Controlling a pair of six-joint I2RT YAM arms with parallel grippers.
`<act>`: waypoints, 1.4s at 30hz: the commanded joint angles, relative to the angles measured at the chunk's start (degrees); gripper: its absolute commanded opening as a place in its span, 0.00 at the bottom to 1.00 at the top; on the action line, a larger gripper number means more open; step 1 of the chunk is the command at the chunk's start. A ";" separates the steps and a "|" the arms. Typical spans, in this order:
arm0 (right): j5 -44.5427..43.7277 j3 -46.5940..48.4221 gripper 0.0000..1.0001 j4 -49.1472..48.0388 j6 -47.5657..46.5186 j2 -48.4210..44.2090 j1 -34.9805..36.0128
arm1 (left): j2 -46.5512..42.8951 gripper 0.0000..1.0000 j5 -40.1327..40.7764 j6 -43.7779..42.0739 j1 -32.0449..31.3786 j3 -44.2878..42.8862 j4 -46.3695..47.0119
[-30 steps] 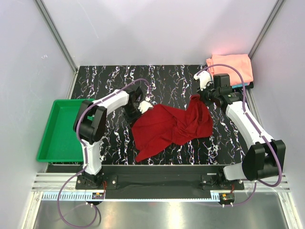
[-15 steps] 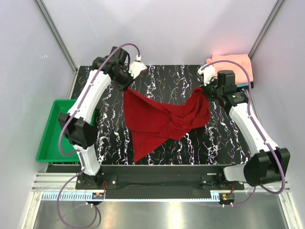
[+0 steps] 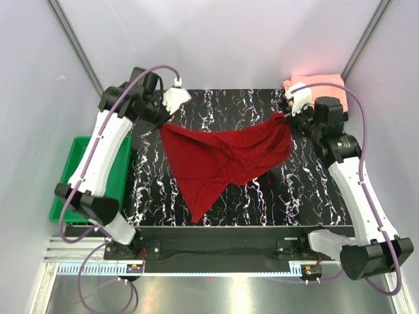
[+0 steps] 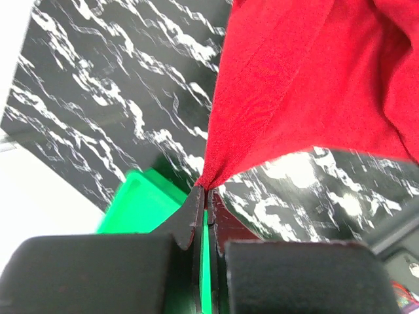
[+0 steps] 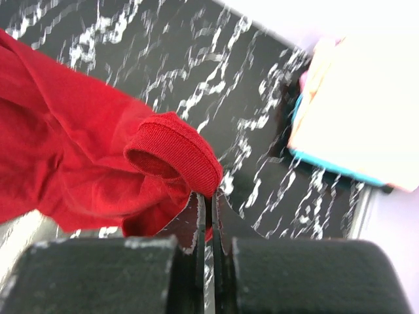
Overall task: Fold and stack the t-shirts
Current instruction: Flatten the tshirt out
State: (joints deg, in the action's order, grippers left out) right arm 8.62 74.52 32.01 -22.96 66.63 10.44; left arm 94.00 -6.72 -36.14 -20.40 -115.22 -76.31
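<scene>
From the overhead view, the left arm (image 3: 105,140) rises from its base at the near edge and reaches over the green plastic tray (image 3: 71,178) to the far-left part of the black, white-veined marble-pattern table (image 3: 222,104), with its wrist bent inward. The left claw (image 3: 163,120) is pinched together on one upper corner of the dark red cotton t-shirt (image 3: 222,154). The right arm (image 3: 357,183) stretches along the right side to the far-right part of the table, and its wrist turns toward the middle. The right claw (image 3: 287,118) is clamped on the opposite upper corner. The shirt spans the gap between the two claws. Its top edge sags slightly, and the rest narrows to a point toward the near edge. A salmon-pink folded t-shirt (image 3: 315,82) lies in the far-right corner, just behind the right wrist.

In the left wrist view, the two dark fingers meet with no visible gap. A gathered tip of the red cloth is nipped between them, and the cloth fans out above the table. The green tray shows below the fingers.

In the right wrist view, the fingers are likewise pressed together, gripping the red cloth right under a rolled, ribbed opening of the shirt. Beyond them, the pink shirt sits on top of a teal folded t-shirt (image 5: 334,167), of which only a thin edge shows.
</scene>
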 commanded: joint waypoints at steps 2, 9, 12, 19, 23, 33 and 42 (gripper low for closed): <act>-3.41 -6.91 0.00 0.33 -0.06 -0.11 -0.06 | -3.56 0.00 3.03 0.10 0.63 8.86 1.33; -7.47 -17.21 0.00 -10.63 -4.72 7.97 -8.32 | 3.45 0.00 2.94 1.60 5.64 9.23 5.46; -9.67 -14.33 0.00 -15.20 -2.45 16.67 -9.64 | 7.59 0.00 2.77 2.47 5.64 6.86 7.58; -6.78 5.26 0.00 -17.86 0.37 30.38 -12.02 | 19.64 0.00 -0.22 5.82 5.64 -4.92 7.75; -7.92 12.83 0.00 -19.96 0.99 39.62 -12.37 | 23.16 0.00 -0.84 6.78 5.64 -5.45 8.64; -7.57 11.10 0.82 -18.47 0.28 38.24 -12.37 | 25.27 0.00 -2.24 7.75 5.38 -6.42 8.64; 16.25 -10.33 0.56 -8.11 -14.62 20.39 -1.93 | 24.48 0.00 -3.65 9.07 4.94 -4.14 8.81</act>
State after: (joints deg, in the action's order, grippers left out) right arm 14.81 69.73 19.53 -28.47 91.18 1.06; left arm 120.27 -8.40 -28.16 -15.05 -118.89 -68.82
